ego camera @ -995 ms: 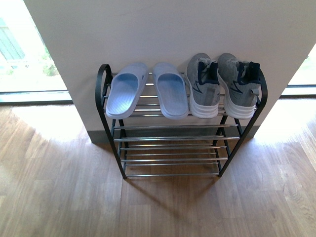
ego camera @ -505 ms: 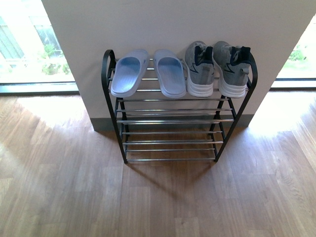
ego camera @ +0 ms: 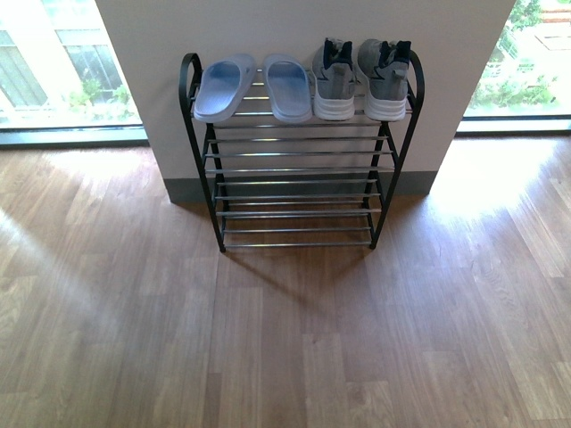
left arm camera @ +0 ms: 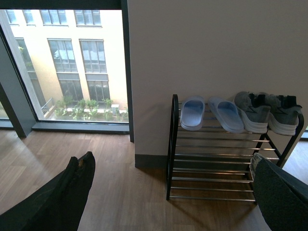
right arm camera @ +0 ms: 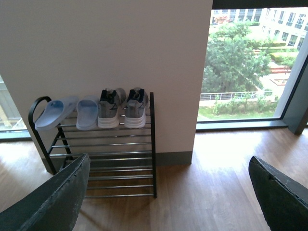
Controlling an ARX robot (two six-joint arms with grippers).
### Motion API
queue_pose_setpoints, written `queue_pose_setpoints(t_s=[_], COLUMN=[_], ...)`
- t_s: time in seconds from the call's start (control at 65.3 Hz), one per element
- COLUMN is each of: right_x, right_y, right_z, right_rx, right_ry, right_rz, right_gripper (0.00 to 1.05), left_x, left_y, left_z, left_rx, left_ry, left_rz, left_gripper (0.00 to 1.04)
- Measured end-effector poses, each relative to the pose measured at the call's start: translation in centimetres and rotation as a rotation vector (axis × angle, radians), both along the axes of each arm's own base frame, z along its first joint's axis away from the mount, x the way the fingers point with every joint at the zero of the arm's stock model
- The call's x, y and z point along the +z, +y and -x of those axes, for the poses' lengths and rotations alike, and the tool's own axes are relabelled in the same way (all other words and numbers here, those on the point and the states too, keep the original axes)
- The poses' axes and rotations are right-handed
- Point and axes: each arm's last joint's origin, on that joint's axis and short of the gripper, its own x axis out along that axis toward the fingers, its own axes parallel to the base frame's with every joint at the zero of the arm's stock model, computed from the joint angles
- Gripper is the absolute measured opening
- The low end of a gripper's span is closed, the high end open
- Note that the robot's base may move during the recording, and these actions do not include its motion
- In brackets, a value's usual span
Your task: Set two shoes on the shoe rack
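Observation:
The shoe rack stands against a white wall pier. On its top tier lie two pale blue slides on the left and two grey sneakers on the right, heels outward. The rack also shows in the left wrist view and the right wrist view, with slides and sneakers on top. My left gripper is open and empty, well back from the rack. My right gripper is open and empty over bare floor. Neither arm shows in the front view.
Wooden plank floor spreads in front of the rack. Floor-to-ceiling windows flank the wall pier on both sides. The rack's lower tiers hold nothing.
The rack with its shoes has shrunk and moved up in the front view: the camera has backed away from it. The shoes have not moved on the rack.

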Motion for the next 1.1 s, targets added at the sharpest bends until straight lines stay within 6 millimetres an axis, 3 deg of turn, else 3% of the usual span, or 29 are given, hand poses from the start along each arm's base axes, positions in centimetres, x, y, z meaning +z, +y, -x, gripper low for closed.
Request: queue_pose_setpoints(t_s=[1.103], right_x=[0.0], right_y=[0.0], right_z=[0.0], right_rx=[0.0], right_ry=[0.0], right_rz=[0.0], right_gripper=[0.96], left_x=[0.0], left_y=[0.0], left_z=[0.0], left_rx=[0.0], left_ry=[0.0], left_rz=[0.0], left_gripper=[0.95])
